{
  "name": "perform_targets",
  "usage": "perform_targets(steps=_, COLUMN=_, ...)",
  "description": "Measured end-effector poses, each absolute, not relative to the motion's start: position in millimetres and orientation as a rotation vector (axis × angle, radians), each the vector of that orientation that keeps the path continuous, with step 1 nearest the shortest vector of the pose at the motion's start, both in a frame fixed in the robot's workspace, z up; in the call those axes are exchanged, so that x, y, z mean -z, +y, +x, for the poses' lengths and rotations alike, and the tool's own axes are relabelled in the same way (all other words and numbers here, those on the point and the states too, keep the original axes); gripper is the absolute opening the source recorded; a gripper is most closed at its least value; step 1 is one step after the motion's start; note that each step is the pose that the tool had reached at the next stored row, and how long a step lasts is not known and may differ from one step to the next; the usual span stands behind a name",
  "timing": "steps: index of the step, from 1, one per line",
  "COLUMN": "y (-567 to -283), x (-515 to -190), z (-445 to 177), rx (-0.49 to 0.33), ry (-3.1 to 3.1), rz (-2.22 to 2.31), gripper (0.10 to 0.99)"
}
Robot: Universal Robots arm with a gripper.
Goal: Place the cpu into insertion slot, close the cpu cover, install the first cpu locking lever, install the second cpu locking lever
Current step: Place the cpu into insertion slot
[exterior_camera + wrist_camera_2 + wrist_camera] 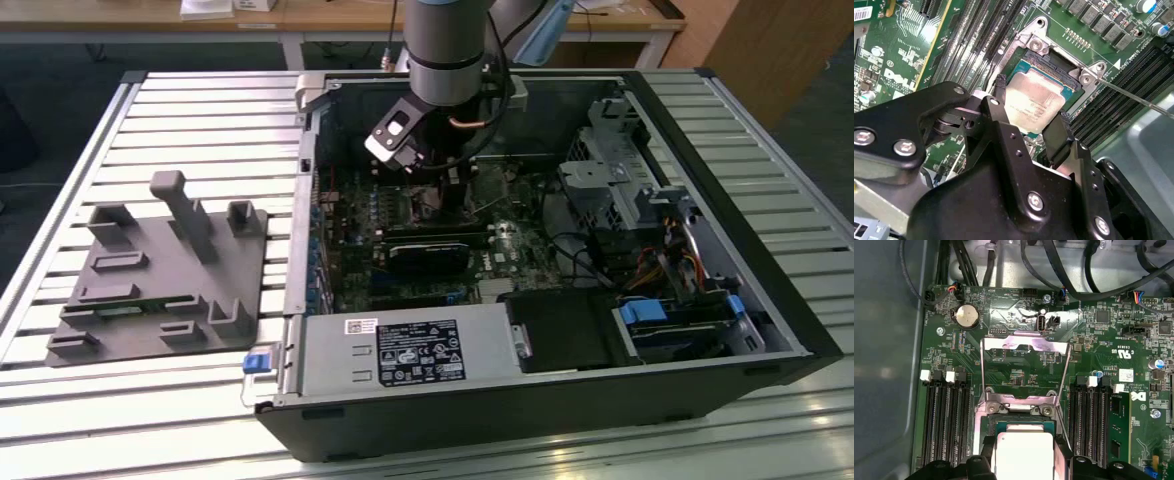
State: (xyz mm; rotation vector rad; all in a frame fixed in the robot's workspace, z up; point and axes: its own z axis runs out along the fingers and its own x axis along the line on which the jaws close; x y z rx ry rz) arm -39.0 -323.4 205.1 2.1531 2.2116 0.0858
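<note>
While the jaws clamp two opposite edges of the cpu [1036, 102], a flat square chip with a dull, pale metal top, it sits at the mouth of the insertion slot [1053, 64] directly beneath them. Whether it is fully seated I cannot tell. Just beyond the jaws the cpu cover [1024, 343], a thin silvery frame with a square window, stands swung up on its hinge. Long black memory sockets [946, 430] flank the jaws on both sides. Farther out, the open computer case [534, 425] holds the green motherboard [1104, 345] and rests on the slatted worktop [200, 100].
</note>
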Motion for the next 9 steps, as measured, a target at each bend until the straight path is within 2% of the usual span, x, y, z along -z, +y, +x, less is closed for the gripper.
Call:
perform_targets(steps=4, y=-317.4, x=-189.6, z=-39.2, rx=-0.078, ry=2.168, rz=2.202, gripper=0.549)
perform_targets(steps=5, y=-317.7, x=-190.7, z=-39.4, rx=-0.075, ry=2.168, rz=2.201, gripper=0.608)
perform_targets(steps=7, y=-317.7, x=-192.3, z=-39.4, rx=-0.075, ry=2.168, rz=2.201, gripper=0.620)
perform_targets(steps=8, y=-317.7, x=-193.1, z=-39.4, rx=-0.075, ry=2.168, rz=2.201, gripper=0.682)
perform_targets(steps=9, y=-317.7, x=-193.8, z=-39.4, rx=-0.075, ry=2.168, rz=2.201, gripper=0.682)
